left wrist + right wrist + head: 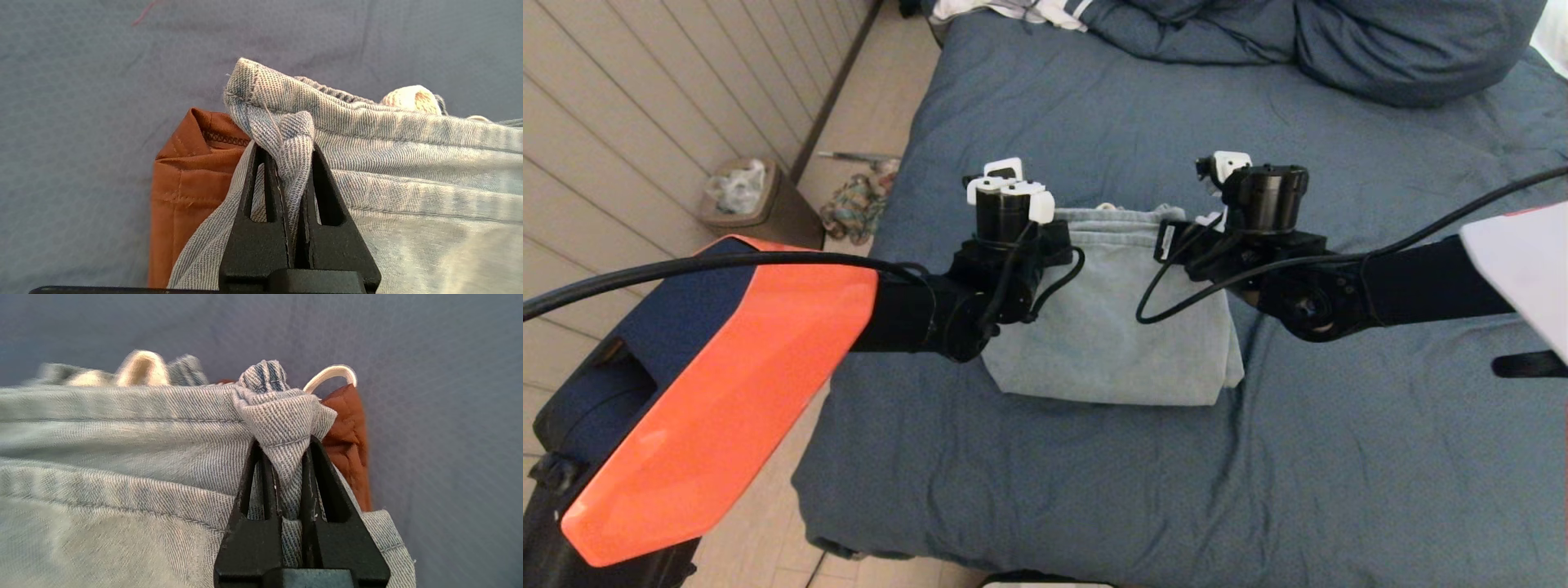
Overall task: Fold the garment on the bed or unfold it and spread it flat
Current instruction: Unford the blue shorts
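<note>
Since the left gripper (292, 155) and right gripper (286, 457) each pinch a far corner of the folded denim garment (1107, 343), lying mid-bed (1339, 457), they should lift evenly, sparing the rust-orange cloth (184, 188) beneath.

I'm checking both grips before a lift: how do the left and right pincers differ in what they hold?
The left pincer pinches the denim garment at its left far corner; the right pincer pinches the right far corner. By the right pincer a cream cord loop shows; none by the left. Both are shut on bunched denim over rust-orange cloth.
</note>
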